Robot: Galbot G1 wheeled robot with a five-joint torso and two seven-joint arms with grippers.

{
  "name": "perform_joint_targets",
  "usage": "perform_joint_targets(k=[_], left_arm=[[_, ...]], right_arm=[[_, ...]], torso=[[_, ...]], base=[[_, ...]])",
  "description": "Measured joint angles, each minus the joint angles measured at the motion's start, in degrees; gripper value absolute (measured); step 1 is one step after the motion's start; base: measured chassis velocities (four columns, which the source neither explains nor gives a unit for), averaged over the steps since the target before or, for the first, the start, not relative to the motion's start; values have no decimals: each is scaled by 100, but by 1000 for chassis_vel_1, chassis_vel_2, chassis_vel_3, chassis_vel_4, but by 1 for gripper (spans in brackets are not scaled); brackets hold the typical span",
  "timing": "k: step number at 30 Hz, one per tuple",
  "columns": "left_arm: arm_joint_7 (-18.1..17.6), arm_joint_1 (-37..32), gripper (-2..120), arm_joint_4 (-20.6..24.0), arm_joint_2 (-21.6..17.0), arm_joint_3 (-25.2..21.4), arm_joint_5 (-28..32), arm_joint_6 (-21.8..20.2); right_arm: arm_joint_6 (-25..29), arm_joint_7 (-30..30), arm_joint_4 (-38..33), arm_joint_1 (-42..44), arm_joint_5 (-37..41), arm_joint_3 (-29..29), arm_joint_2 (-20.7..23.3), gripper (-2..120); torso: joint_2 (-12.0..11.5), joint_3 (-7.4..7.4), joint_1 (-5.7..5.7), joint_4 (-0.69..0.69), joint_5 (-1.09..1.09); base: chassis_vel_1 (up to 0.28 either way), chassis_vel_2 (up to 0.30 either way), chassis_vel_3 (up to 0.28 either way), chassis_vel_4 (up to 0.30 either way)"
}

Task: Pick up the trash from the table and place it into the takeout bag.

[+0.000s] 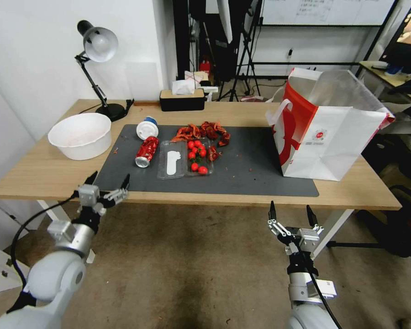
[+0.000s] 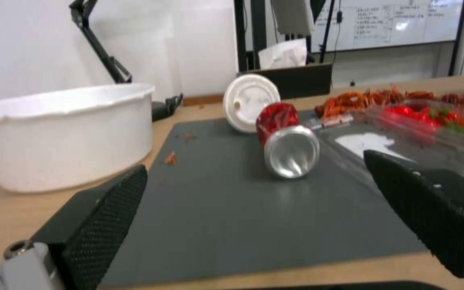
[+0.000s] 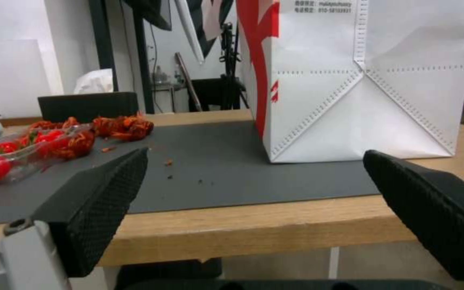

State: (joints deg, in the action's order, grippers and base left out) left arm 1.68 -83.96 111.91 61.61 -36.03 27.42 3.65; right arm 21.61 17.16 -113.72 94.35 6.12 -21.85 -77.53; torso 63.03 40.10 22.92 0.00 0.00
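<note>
**Not started: all trash on table, bag untouched**

Nothing is seen picked up. In the head view, the bowl (image 1: 80,135) sits at the left on bare table (image 1: 41,173). On the mat (image 1: 251,164), centre frame, lie the blue cup (image 1: 147,127) on its side, the red can (image 1: 146,151) just below it, and a clear tray (image 1: 185,158) with tomatoes (image 1: 197,155). Red shells (image 1: 202,132) are heaped just above the tray.

The bag (image 1: 326,130) stands upright at the right, mouth open; its contents cannot be told.

The left hand (image 1: 108,182) is held released at the near table edge, lower left, facing the can (image 2: 286,143). The right hand (image 1: 291,214) is released too, lower right, just above table level, facing the bag (image 3: 361,80).

Judged left: every item remains to be bagged.
</note>
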Motion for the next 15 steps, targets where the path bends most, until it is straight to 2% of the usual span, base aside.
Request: perform_joint_targets(k=[15], left_arm=[[34,-609,100,-35,329,-115,-355,480]], right_arm=[[29,10,30,-10,0,-10,-13,100]], torso=[[-1,0,0,0,0]], base=[[0,0,0,0]])
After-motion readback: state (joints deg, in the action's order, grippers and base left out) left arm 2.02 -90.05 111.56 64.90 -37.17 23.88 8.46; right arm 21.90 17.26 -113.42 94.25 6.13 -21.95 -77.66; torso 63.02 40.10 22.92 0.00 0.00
